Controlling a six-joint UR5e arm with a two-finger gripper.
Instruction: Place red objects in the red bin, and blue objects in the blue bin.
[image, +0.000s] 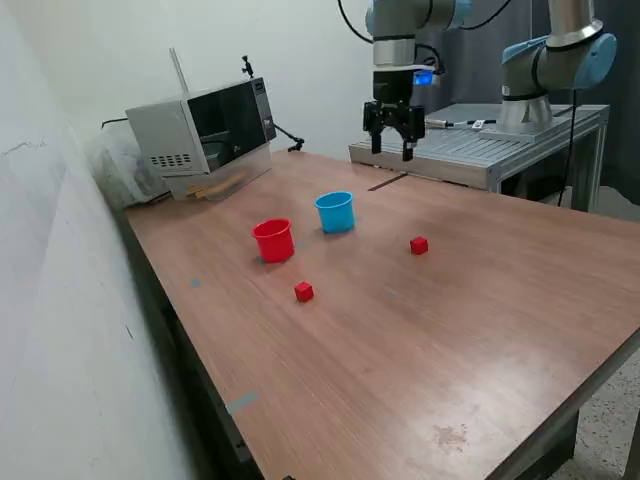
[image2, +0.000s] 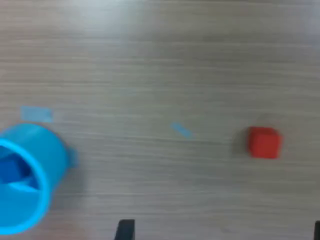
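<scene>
Gripper (image: 391, 138) hangs high over far side of table (image: 480, 330), fingers apart w/ nothing between them; empty.

Red cup (image: 273, 240) and blue cup (image: 335, 212) stand upright side by side, near each other but not touching, red one toward exterior view's left. Two red cubes on bare wood: one (image: 304, 291) just in front of red cup, other (image: 419, 245) off to exterior view's right of blue cup, well apart from both cups. No blue cubes on table in exterior view; wrist view shows dark blue stuff (image2: 12, 170) inside blue cup (image2: 27, 175), prob. blue cube(s) already in; count not clear, pic blurred. So blue half looks done, red half not started; red cup's inside not visible from here.

Wrist cam also sees one red cube (image2: 264, 142) lying flat on wood, apart from blue cup; likely the one nearest the gripper, so prob. next pick.

Risks: cubes tiny vs fingers, so an off-centre descent could nudge cube away or pinch a corner and flip it; cups sit close, so a sloppy drop could land red cube in blue cup or clip a rim and tip the light cup; release from too high and cube may bounce out; microwave (image: 205, 130) far enough, no issue.
</scene>
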